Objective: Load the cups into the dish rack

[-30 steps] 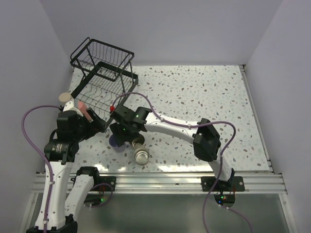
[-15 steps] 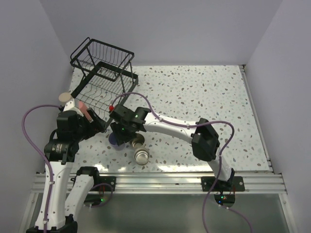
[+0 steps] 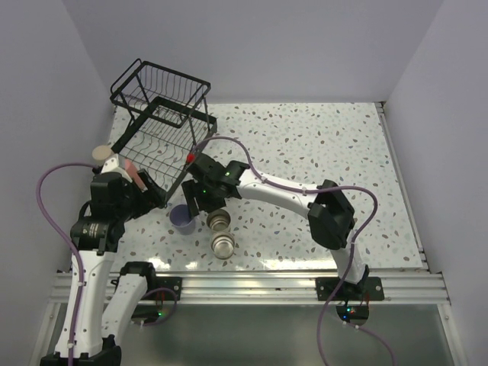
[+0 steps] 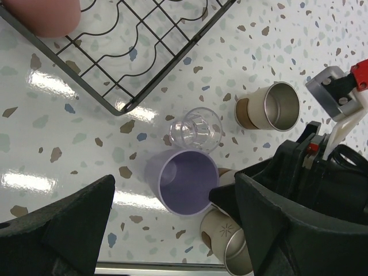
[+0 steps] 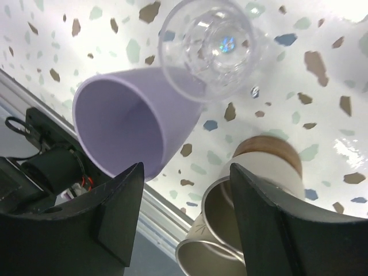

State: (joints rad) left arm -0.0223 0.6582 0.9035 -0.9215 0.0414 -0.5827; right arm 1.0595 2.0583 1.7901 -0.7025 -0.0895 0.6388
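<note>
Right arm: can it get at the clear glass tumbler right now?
Probably yes. The right tool hangs open just above the clear glass tumbler, with nothing over it. One catch: the opaque lavender cup appears to sit right against it, so a finger may bump that.

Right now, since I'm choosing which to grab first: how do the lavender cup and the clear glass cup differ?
The lavender cup is opaque; the clear glass cup is see-through. The lavender cup looks wider than the glass cup. The glass cup sits nearer the dish rack corner than the lavender cup. Both are handleless, on the table outside the rack.
</note>
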